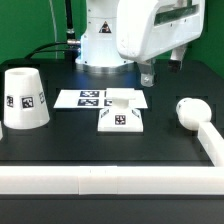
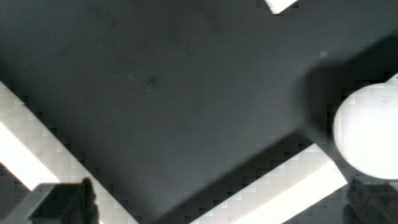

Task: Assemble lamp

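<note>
The lamp's three white tagged parts lie apart on the black table. The tapered shade (image 1: 25, 98) stands at the exterior view's left. The flat square base (image 1: 122, 119) is in the middle. The round-headed bulb (image 1: 188, 112) lies at the exterior view's right and also shows in the wrist view (image 2: 368, 130). My gripper (image 1: 147, 73) hangs above the table in front of the base and the bulb. In the wrist view it (image 2: 217, 206) is open and empty, with its dark fingers (image 2: 63, 205) wide apart over bare table.
The marker board (image 1: 100, 98) lies flat behind the base. A long white rail (image 1: 100, 182) runs along the table's front and up the exterior view's right side; strips of it show in the wrist view (image 2: 285, 190). The robot's base (image 1: 100, 40) stands at the back.
</note>
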